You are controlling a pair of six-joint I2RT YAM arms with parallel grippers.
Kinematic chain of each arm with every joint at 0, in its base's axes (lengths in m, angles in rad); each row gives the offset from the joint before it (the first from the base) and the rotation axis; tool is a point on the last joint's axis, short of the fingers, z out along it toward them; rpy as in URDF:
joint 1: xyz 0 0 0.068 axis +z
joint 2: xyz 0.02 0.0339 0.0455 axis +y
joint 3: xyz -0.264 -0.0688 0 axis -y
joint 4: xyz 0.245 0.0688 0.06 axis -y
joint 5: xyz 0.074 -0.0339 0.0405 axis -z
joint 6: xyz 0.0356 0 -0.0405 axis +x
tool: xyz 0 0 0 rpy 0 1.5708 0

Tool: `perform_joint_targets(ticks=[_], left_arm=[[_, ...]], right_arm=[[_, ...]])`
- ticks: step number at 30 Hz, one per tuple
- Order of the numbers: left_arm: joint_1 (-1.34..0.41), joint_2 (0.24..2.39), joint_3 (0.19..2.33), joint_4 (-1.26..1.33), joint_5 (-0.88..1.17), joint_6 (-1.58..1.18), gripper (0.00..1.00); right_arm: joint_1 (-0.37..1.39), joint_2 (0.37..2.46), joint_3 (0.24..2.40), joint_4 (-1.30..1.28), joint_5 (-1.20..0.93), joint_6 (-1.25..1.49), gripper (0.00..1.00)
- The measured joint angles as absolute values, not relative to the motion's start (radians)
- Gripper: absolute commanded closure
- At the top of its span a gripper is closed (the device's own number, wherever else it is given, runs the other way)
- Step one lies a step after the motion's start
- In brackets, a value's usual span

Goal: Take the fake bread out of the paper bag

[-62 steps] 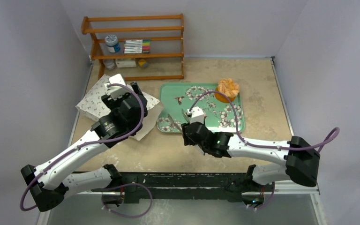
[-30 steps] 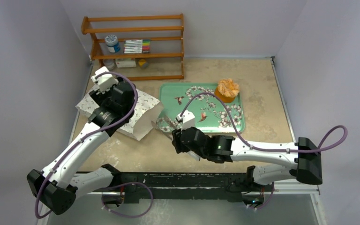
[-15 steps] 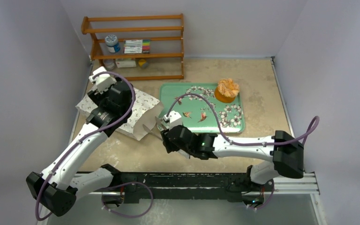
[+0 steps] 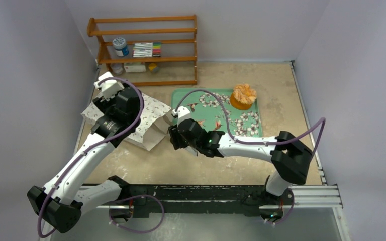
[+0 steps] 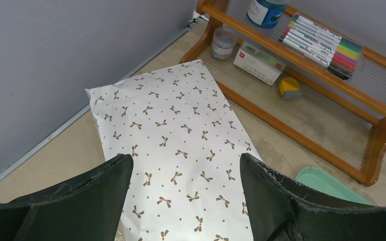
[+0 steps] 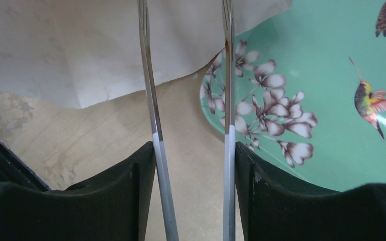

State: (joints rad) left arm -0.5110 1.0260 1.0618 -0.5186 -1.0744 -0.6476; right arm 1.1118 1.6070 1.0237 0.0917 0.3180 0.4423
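The paper bag (image 4: 151, 116), white with small brown bows, lies flat at the left with its tan mouth facing the tray. My left gripper (image 5: 186, 160) is open and empty above the bag's back half (image 5: 176, 130). My right gripper (image 6: 195, 148) is shut on a pair of metal tongs (image 6: 153, 115). The tong tips reach to the bag's tan opening (image 6: 105, 45), and in the top view the gripper (image 4: 173, 131) sits between bag and tray. A golden-brown ruffled round pastry (image 4: 244, 94) sits on the tray's far corner. The other breads are hidden.
The green floral tray (image 4: 241, 128) lies right of the bag, and its rim (image 6: 331, 110) is beside the tongs. A wooden rack (image 4: 146, 50) with a jar, markers and small boxes stands at the back, just past the bag (image 5: 306, 60). A wall runs along the bag's left.
My right arm has swung left from the tray's front edge, carrying the tongs to the bag's mouth. My left gripper moved back and left over the bag, then stayed still.
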Motion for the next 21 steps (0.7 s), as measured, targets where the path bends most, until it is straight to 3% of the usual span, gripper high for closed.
perform_joint_targets(ticks=[21], left_arm=[[-0.502,1.033,1.032,-0.517,-1.053,-0.652,0.22]], right_arm=[[0.978,1.832,1.158,0.207,0.162,0.400,0.44]])
